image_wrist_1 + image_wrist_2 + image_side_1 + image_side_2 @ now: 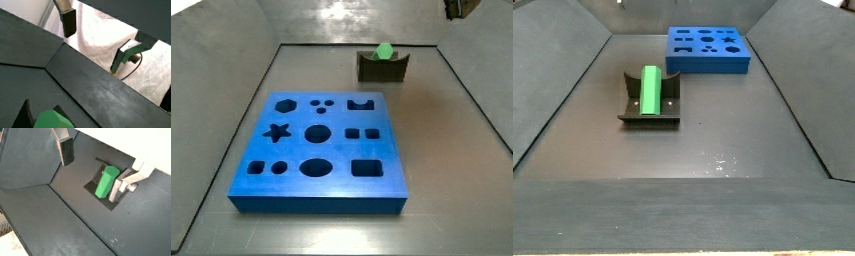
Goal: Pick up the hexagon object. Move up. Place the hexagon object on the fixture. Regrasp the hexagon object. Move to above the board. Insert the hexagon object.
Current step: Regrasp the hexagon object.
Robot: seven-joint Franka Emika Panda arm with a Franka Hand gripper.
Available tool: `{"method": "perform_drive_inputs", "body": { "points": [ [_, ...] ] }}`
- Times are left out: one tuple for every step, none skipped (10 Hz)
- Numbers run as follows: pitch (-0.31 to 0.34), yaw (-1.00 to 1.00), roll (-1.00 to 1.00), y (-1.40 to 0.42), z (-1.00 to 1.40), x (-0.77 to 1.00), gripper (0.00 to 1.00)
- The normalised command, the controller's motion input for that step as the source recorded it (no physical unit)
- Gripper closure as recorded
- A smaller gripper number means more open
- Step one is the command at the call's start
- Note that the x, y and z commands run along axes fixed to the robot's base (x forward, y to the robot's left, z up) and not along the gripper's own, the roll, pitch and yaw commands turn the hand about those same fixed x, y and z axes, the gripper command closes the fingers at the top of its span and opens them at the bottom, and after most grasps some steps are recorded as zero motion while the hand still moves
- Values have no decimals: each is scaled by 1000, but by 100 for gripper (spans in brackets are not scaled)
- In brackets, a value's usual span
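Green and bright, the peg [649, 89] lay lengthwise in the notch of the fixture [669, 102], its raised sides flanking the bar on both flanks. In a side view the peg [382, 51] showed only as a small green tip above the dark block [384, 68], which stood near the far edge of the floor, towards the right corner. The board [321, 152] lay flat nearer the front in that view, well apart from the fixture, with its hexagon, star, circle, square and crown cut-outs all open. In a side view from the opposite end the board [708, 49] sat against the far wall and the fixture stood nearer the middle of the floor, left of centre.

Only a dark scrap of the arm [454, 8] showed at the upper right corner of a side view, so the gripper was high, above the floor beyond the fixture. In a wrist view the gripper [99, 162] hung over the fixture [107, 187] with its fingers [65, 149] spread wide, and the peg [105, 182] lay below and between them, touched by neither plate. In a wrist view the gripper [100, 37] showed the same wide gap with nothing held, and the peg [53, 120] appeared as a green end at the frame's edge.
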Motion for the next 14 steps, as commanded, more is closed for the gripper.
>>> {"method": "perform_drive_inputs", "body": {
  "points": [
    [-14,189,207,63,-1000,66,0],
    [-24,170,198,57,-1000,69,0],
    [-37,133,166,45,-1000,75,0],
    [-45,111,145,42,-1000,84,0],
    [-52,86,116,34,-1000,96,0],
    [-53,68,99,30,-1000,106,0],
    [-50,53,81,25,-1000,115,0],
    [-48,41,73,20,-1000,119,0],
    [-45,32,67,15,-1000,127,0],
    [-41,30,63,12,-1000,129,0],
    [-34,23,56,3,-924,123,0],
    [-33,24,55,-1,-834,113,0],
    [-25,25,52,-6,-661,96,0],
    [-24,29,54,-7,-535,88,0]
  ]
}}
